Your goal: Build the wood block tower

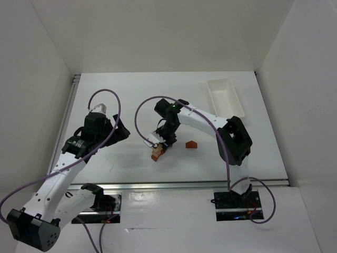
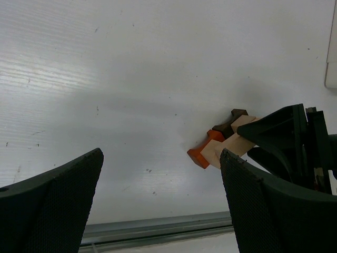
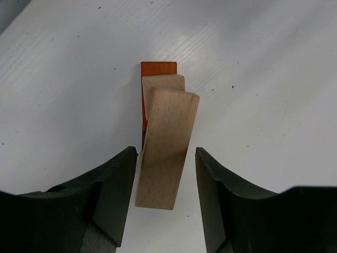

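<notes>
White table [image 1: 131,95]. Wood block tower [image 3: 166,116] long axis runs straight ahead from right gripper [image 3: 166,154], jaws half-open, not clamping. Left gripper [image 2: 161,158] wide, empty.

No readable text, label, brand, number or sign in top, left wrist or right wrist view.

From above, the right gripper [image 1: 159,143] covers most of the wood block tower [image 1: 156,155]; only bits of pale wood and orange poke out, too small to read. From the right wrist, the pale block [image 3: 164,153] hides nearly all the orange bar [image 3: 158,69], and I can't tell whether the fingers [image 3: 105,195] touch it. The white tray [image 2: 332,58], by the far right corner of the table [image 1: 126,95], is cut off at the left wrist view's edge.
</notes>
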`<state>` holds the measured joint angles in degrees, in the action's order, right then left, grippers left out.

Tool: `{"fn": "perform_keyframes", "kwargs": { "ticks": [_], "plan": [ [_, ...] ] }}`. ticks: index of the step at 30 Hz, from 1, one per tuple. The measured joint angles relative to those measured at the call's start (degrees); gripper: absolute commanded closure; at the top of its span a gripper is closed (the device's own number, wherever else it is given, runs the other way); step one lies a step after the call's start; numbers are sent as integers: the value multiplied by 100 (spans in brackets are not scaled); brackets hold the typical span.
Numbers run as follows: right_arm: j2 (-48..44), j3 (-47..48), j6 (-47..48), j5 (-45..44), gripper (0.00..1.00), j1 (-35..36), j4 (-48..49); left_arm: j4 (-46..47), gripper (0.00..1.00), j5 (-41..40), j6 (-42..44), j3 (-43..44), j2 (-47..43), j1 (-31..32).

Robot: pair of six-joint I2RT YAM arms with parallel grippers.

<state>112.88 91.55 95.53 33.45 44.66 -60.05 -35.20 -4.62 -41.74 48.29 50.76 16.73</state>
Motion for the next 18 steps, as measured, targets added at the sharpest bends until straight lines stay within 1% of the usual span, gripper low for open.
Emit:
{"fn": "perform_keyframes", "kwargs": {
  "ticks": [4, 7, 11, 14, 15, 18],
  "plan": [
    [0, 0, -33, -11, 43, 2, 52, 0, 3, 0, 0, 0, 0, 9],
    [-4, 0, -76, 4, 40, 0, 116, 0, 3, -2, 0, 2, 0, 9],
    [-94, 0, -188, 37, 39, -42, 306, 0, 1, -2, 4, 11, 0, 9],
    [-328, -15, -391, 122, 30, -131, 450, 0, 1, -2, 90, 35, 0, 9],
    [-457, -35, -472, 190, 30, -201, 503, 7, 1, -2, 109, 46, -2, 9],
    [-999, -234, -671, 428, 24, -542, 693, 26, 1, -2, 127, 63, -2, 9]
  ]
}}
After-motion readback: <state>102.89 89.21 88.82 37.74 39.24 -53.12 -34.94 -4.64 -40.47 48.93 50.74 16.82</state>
